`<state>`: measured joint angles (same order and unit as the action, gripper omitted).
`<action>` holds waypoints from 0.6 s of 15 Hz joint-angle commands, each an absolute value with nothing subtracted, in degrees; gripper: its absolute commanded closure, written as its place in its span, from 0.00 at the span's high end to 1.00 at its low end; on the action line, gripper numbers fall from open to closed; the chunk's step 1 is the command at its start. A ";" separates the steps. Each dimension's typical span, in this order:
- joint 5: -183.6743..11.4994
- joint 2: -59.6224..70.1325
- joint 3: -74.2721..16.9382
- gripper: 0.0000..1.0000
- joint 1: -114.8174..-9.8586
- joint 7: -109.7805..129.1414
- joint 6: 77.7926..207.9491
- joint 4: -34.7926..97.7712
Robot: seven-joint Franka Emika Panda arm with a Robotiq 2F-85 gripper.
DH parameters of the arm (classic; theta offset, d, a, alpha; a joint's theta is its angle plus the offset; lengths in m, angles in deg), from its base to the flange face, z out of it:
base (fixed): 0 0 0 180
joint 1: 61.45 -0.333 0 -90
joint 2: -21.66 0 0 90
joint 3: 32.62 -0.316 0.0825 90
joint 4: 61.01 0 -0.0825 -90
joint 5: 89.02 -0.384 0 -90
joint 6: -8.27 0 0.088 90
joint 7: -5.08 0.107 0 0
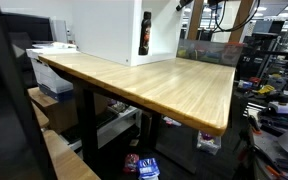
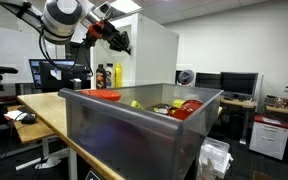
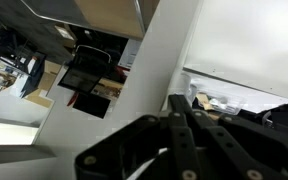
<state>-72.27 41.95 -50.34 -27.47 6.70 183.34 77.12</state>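
My gripper [image 2: 122, 43] hangs in the air high above the wooden table [image 1: 154, 85], with the arm reaching in from the upper left in an exterior view. The wrist view shows its black fingers pressed together, so the gripper [image 3: 177, 100] is shut and holds nothing. It hovers beside a tall white box [image 2: 154, 55] that fills much of the wrist view. Below it stand a dark bottle [image 2: 102, 76] and a yellow bottle [image 2: 117, 74]. A dark bottle with a red label [image 1: 144, 35] stands against the white box [image 1: 109, 30].
A grey bin [image 2: 114, 125] stands on the table close to the camera, holding a red lid [image 2: 102, 94] and other red and yellow items. Monitors [image 2: 239, 85], a bagged waste bin [image 2: 214, 158] and a white cabinet [image 2: 271, 135] stand beyond the table.
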 commanded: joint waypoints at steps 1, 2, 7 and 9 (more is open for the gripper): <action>-77.36 43.80 -45.49 0.00 -35.82 3.08 178.63 79.26; -78.61 44.50 -44.47 0.00 -37.84 2.62 176.98 79.85; -81.66 50.60 -35.64 0.00 -52.57 3.78 158.58 83.63; -81.99 52.64 -34.91 0.00 -54.36 4.85 151.93 84.20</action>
